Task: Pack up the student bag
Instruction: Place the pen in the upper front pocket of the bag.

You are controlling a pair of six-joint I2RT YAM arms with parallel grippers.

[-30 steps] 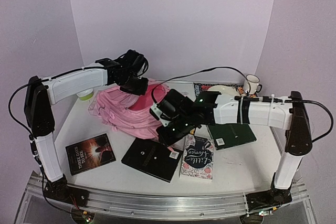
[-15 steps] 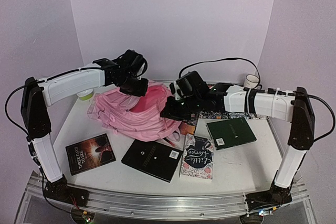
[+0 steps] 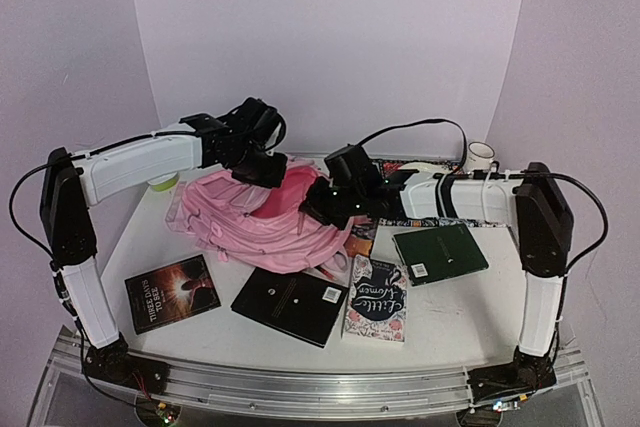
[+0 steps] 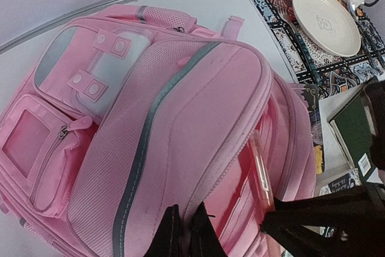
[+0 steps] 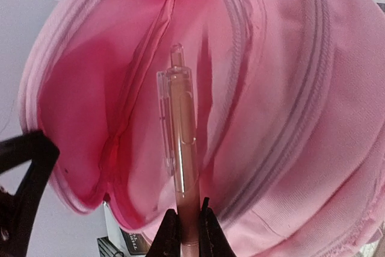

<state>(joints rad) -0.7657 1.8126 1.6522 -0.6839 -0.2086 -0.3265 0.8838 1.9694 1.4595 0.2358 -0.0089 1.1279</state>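
Student bag (image 3: 250, 227) lies at the middle left of the tabletop (image 3: 450, 317), its long axis running left to right in the top view and its open mouth facing right. Left pincer (image 4: 183, 233) is clamped on the mouth's rim. Right pincer (image 5: 186, 228) is closed on a pen (image 5: 180, 142), whose clicker end points into the opening.

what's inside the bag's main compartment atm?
Only pink lining shows, plus a pen that the right end effector holds at the opening. The bottom is hidden by folds of the bag, so other contents can't be ruled out.
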